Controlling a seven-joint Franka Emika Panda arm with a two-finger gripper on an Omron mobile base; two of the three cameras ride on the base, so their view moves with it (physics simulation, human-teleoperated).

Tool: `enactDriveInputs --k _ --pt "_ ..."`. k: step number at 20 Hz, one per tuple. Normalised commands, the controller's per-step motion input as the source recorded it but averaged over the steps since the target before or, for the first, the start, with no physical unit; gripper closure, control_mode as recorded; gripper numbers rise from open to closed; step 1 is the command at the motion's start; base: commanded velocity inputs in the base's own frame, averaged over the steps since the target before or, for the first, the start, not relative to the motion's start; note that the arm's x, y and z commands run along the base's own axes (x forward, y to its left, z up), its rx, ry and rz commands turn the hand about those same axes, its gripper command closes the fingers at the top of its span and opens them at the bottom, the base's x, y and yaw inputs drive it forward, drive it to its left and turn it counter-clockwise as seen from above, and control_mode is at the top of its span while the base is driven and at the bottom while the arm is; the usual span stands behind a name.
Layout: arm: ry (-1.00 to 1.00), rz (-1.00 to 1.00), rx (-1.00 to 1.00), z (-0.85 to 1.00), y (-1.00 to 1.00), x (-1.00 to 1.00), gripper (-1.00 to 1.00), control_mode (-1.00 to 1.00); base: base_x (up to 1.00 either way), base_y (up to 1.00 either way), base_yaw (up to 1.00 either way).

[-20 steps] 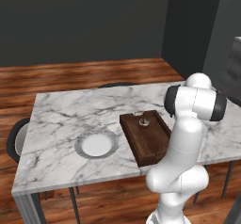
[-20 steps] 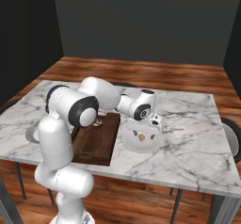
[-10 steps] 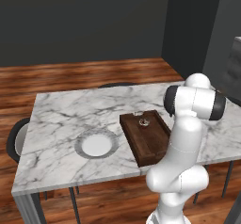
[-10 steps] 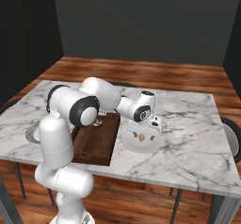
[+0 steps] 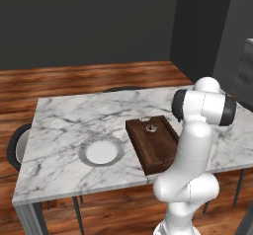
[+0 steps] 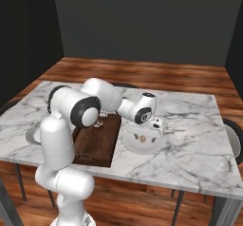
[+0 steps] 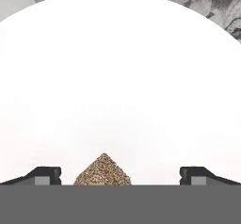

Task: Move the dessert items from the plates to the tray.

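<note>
The claw (image 7: 120, 177) hangs spread wide just over a white plate (image 7: 122, 77), its tips either side of a tan speckled dessert piece (image 7: 103, 171) lying on that plate, right of the dark tray (image 5: 157, 147), which holds another small piece (image 5: 150, 128), on the marble table (image 5: 64, 125).

The jaws stand wide apart over the right plate (image 6: 142, 144), and the cupcake (image 7: 103, 170) sits between the fingertips (image 7: 46, 175) with a gap on either side. Around it the plate's white face lies bare. The tray (image 5: 153, 142) lies just beside this plate, its raised rim between them. The worktop (image 6: 194, 139) to the right lies open.
</note>
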Motion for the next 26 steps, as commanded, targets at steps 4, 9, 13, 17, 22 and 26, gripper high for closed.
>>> enactDriveInputs --k 4,9,13,17,22,26 --pt "0.0 0.0 0.01 0.0 -0.01 0.0 1.0 -1.0 0.0 0.0 0.0" --pt "0.0 0.0 0.0 0.0 0.0 0.0 1.0 -1.0 0.0 0.0 0.0" --pt "0.0 0.0 0.0 0.0 0.0 0.0 1.0 -1.0 0.0 0.0 0.0" --pt "0.0 0.0 0.0 0.02 0.0 0.0 1.0 -1.0 0.0 0.0 0.0" --pt "-0.06 0.0 0.02 0.51 0.14 -0.2 1.0 -1.0 0.0 0.0 0.0" --pt "-0.11 0.02 0.06 0.71 0.26 -0.43 1.0 -1.0 0.0 0.0 0.0"
